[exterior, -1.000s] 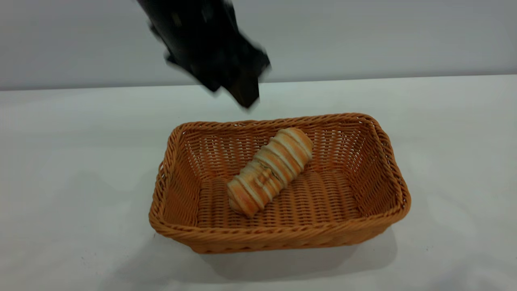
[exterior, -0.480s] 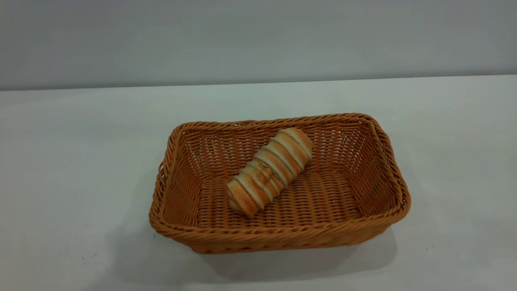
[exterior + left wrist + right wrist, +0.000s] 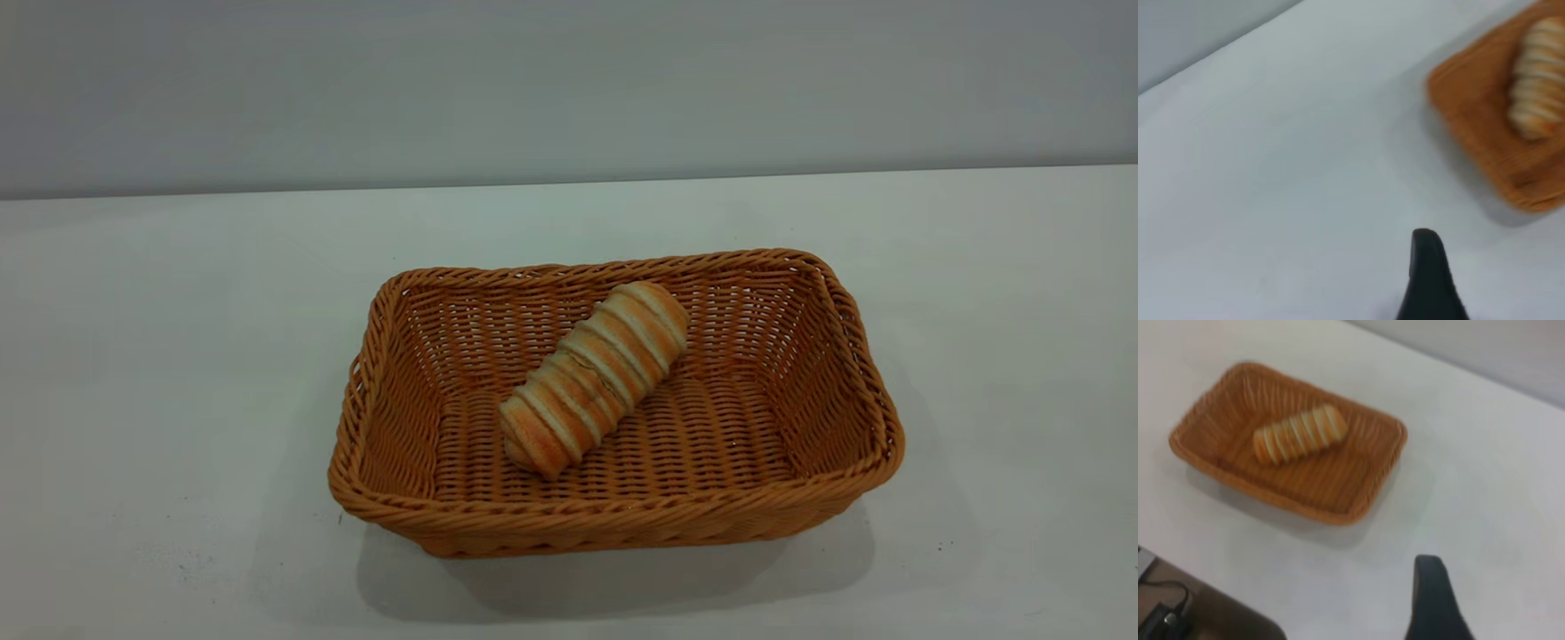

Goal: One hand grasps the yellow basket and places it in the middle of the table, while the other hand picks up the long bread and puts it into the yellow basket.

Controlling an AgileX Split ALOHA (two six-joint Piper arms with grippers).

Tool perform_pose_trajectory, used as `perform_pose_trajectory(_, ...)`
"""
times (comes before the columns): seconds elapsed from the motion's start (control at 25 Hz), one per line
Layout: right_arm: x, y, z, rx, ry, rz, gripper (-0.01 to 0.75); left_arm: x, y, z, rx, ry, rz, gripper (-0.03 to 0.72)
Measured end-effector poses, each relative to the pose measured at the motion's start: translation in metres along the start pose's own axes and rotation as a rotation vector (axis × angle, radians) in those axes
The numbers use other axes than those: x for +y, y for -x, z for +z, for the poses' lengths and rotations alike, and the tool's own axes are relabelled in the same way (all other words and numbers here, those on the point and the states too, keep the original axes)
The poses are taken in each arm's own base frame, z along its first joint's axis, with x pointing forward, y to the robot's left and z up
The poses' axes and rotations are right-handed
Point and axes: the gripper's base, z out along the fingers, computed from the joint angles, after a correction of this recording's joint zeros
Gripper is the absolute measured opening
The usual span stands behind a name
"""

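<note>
While the long bread (image 3: pixel 594 377) lies slantwise on the woven floor inside the yellow basket (image 3: pixel 613 524), one rounded end sits near the middle of the floor and the other leans up against the far wall, just under the braided rim. Neither end reaches the basket's short side walls, and bare weave shows on both sides of the roll. In the right wrist view the long bread (image 3: pixel 1300 433) lies well within the yellow basket (image 3: pixel 1338 513).

The basket stands flat on the table (image 3: pixel 160 356), about midway across it in the exterior view, one long side turned toward the camera. White tabletop runs wide on the left, right and far sides up to the table's back edge against the grey wall; a narrower strip lies along the near side. A few tiny dark specks dot the surface near the basket's front left corner.

Neither arm appears in the exterior view. From the left wrist view only one dark fingertip of the left gripper (image 3: pixel 1428 280) shows, over bare table well apart from the yellow basket (image 3: pixel 1471 133); whether its fingers are spread or pressed together cannot be told. The right gripper (image 3: pixel 1435 600) likewise shows a single dark fingertip over open tabletop away from the basket, and its state cannot be told either. Beyond the table's edge in that view lies a brown surface (image 3: pixel 1225 620) with a dark cable (image 3: pixel 1165 613).
</note>
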Motion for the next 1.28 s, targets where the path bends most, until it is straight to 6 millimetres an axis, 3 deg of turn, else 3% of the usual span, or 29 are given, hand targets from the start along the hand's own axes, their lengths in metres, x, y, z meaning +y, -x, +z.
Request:
perform_pose_trajectory(0.28, 0.006, -0.035, -0.001, -0.010, -0.013, 0.023, 0.470, 0.019, -0.080, -0.035, 0.004, 0.060, -0.129, 0.559)
perform_pose_trajectory(0.52, 0.012, -0.060, -0.010, -0.070, -0.022, 0.020, 0.436, 0.029, -0.135, -0.061, -0.206, 0.031, -0.257, 0.559)
perform_pose_trajectory(0.68, 0.015, -0.077, -0.011, -0.094, -0.023, 0.030, 0.417, 0.028, -0.163, -0.067, -0.307, -0.020, -0.288, 0.559)
perform_pose_trajectory(0.8, 0.016, -0.086, -0.006, -0.086, -0.022, 0.039, 0.403, 0.023, -0.175, -0.060, -0.314, -0.065, -0.253, 0.559)
perform_pose_trajectory(1.12, 0.017, -0.107, 0.015, -0.030, -0.015, 0.048, 0.365, 0.000, -0.185, -0.021, -0.175, -0.157, -0.116, 0.559)
perform_pose_trajectory(1.28, 0.016, -0.112, 0.025, -0.019, -0.014, 0.053, 0.349, -0.001, -0.186, -0.018, -0.163, -0.156, -0.109, 0.559)
